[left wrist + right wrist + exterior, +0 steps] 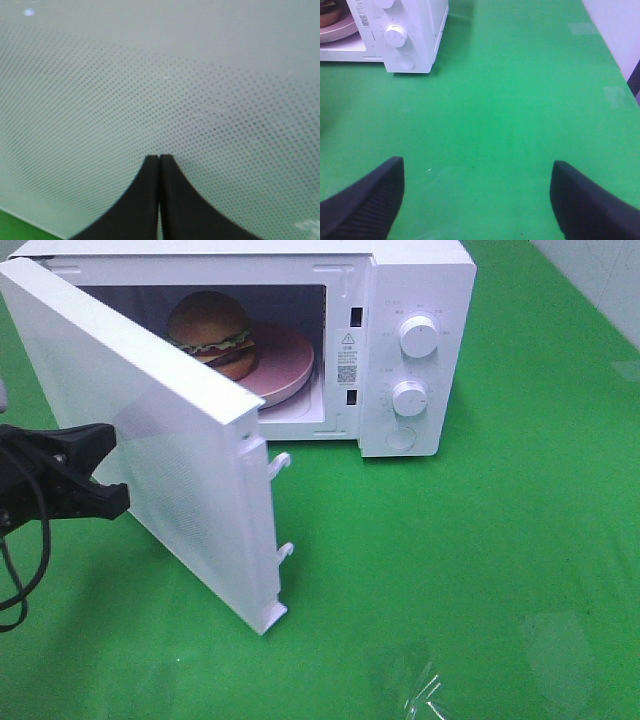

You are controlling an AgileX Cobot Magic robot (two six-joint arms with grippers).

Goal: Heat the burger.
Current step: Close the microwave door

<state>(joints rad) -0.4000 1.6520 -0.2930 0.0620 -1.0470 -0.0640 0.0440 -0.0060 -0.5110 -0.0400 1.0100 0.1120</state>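
Burger [208,325] glossy-domed on pink plate [296,360], left hand [159,158] closed before dotted white door [150,75], right hand [476,163] wide.

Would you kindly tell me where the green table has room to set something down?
Free: the table in front and right of the microwave, under the open right hand. Crowded: left, by the open door and left hand.

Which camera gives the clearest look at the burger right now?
Exterior high: the burger shows plainly on the pink plate inside the open microwave. The right wrist view catches only a brown sliver at its frame edge; the left wrist view shows just the door.
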